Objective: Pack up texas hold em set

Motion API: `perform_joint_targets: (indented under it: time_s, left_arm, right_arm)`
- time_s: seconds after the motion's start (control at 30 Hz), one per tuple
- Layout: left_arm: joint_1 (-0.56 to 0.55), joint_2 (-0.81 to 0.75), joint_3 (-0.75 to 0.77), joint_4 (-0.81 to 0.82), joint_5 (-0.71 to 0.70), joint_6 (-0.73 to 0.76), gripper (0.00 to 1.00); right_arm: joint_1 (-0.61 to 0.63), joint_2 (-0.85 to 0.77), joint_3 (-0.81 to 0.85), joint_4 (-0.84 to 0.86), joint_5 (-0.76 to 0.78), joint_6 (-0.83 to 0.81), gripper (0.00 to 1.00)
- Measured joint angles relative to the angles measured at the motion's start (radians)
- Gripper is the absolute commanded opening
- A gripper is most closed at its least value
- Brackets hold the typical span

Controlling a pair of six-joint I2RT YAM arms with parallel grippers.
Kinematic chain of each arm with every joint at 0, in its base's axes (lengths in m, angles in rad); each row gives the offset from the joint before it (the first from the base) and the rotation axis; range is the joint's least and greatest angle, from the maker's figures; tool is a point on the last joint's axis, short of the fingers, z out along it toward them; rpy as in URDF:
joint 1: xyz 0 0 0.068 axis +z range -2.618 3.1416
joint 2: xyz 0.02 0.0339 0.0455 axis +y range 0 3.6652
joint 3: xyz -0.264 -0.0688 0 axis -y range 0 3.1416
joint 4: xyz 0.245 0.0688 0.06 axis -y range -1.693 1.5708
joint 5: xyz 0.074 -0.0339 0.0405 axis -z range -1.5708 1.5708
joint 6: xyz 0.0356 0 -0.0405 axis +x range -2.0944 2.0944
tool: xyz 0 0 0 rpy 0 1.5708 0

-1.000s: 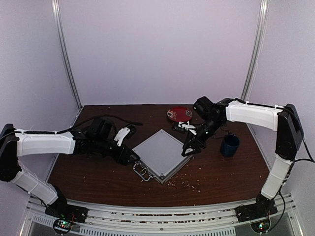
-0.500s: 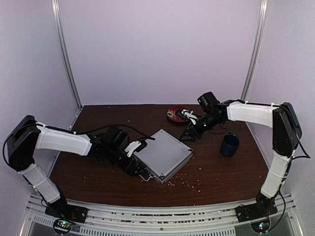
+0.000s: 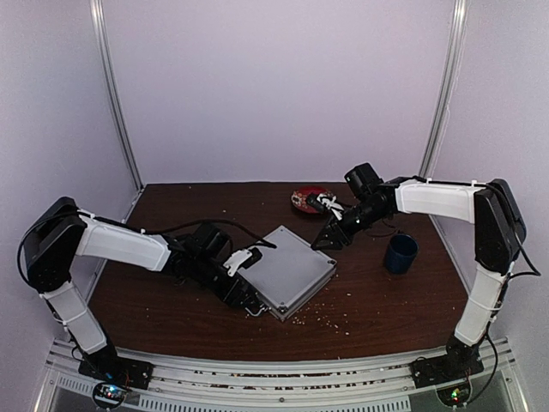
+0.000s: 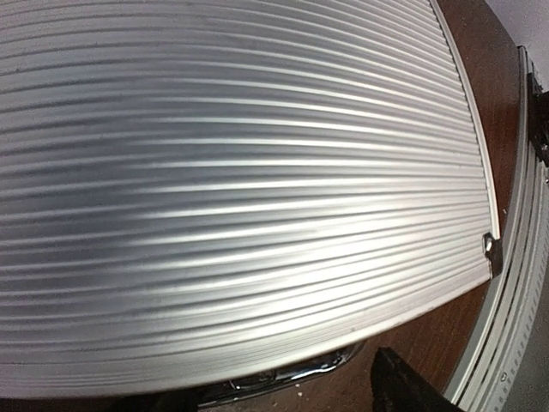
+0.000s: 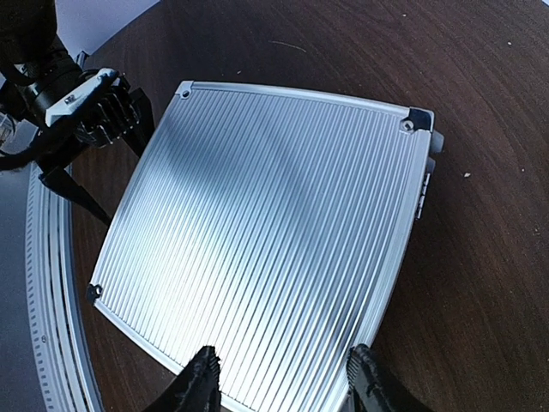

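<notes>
Mid-surface, turned corner-on to the arms, sits the silver aluminium case (image 3: 292,268), lid shut and ribbed top facing up, on the dark wood surface (image 3: 154,300). L arm: shoulder link stands up at far left, white upper link slopes right and down, forearm runs low over the wood, and the wrist ends at the case's near-left edge. L hand (image 3: 246,290) is right against that edge, by the corner where the chrome handle (image 4: 287,380) sticks out. L wrist cam is filled w/ the ribbed lid and shows only one dark fingertip (image 4: 403,388) at the bottom, so can't tell if this hand is clenched on the case or just pressed to it. R arm: lower link rises at far right, white upper link reaches left approx level, and the wrist dips toward the case's far-right edge. R hand (image 3: 326,239) hangs over that edge, released: in the R wrist cam both fingertips (image 5: 199,382) stand apart w/ bare lid btwn them, nothing gripped. Red plate (image 3: 307,199) lies at the back, just behind the R wrist. Dark blue mug (image 3: 401,254) stands upright to the right of the case, well apart from it. Pale crumbs (image 3: 330,322) are scattered on the wood near the case's near-right side.
</notes>
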Motion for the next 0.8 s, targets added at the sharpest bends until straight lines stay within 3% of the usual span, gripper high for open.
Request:
perform_joint_targets:
  time_s: [0.8]
  left_arm:
    - [-0.025, 0.007, 0.023, -0.038, 0.022, -0.002, 0.61]
  right_arm:
    - [0.090, 0.015, -0.001, -0.028, -0.010, -0.048, 0.49]
